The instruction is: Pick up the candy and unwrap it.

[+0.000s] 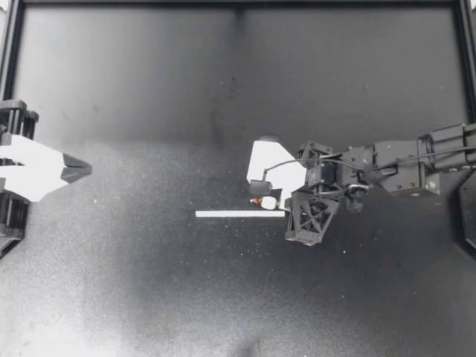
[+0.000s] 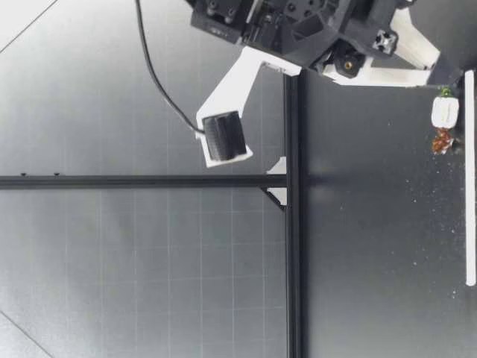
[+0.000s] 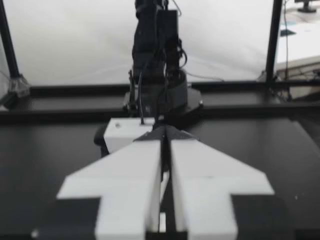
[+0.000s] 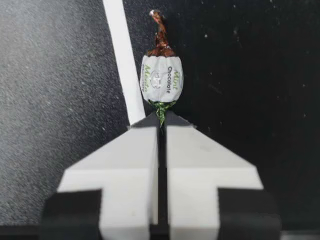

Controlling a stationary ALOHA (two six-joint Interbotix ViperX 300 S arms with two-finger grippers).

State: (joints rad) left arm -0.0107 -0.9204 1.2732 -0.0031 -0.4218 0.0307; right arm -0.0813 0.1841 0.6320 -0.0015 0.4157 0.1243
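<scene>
With the candy (image 1: pixel 267 202) pinched by its green twisted end (image 4: pixel 161 107) in the closed right gripper (image 1: pixel 278 198), low beside the white strip (image 1: pixel 238 214), the brown twisted end (image 4: pixel 160 35) is best kept clear and level, so that it can be taken by the left gripper (image 1: pixel 83 169), now closed on nothing and well apart.

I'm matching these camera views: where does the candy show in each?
Top view: candy at my right gripper, beside the white strip.
Low view: candy beside that gripper, near the strip.
Left wrist view: not visible.
Right wrist view: candy ahead of the gripper, green twist pinched.
Shared landmark: the strip.
</scene>
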